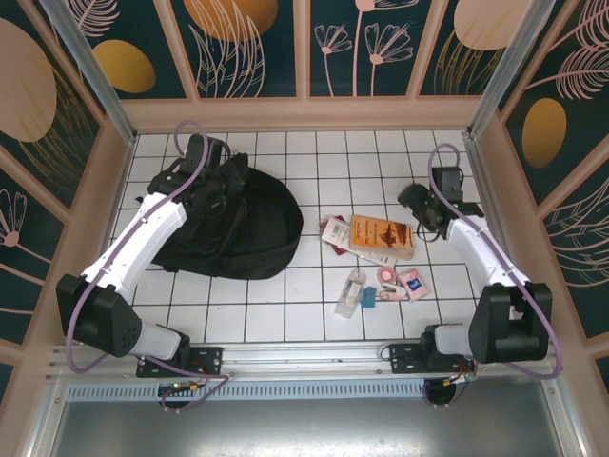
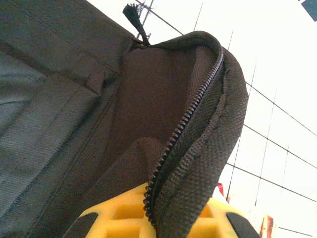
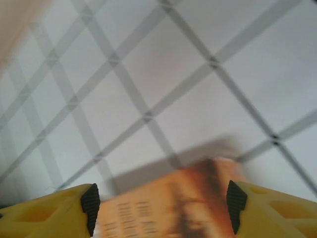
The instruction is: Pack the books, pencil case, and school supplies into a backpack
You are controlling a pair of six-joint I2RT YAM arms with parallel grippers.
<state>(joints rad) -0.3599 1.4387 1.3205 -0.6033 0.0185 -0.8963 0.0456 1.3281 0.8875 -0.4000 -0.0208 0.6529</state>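
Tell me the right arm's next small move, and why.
Probably lower the right claw and close it on the orange book: it stands open just above the book's end, while the left claw grips the zipper rim of the backpack.

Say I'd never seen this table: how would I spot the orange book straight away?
Find the big black backpack on the left of the white tiled table; a scatter of small items lies to its right. At that scatter's far edge, beside a white book with red print, is the orange book: the largest flat piece there, with a dark cover picture.
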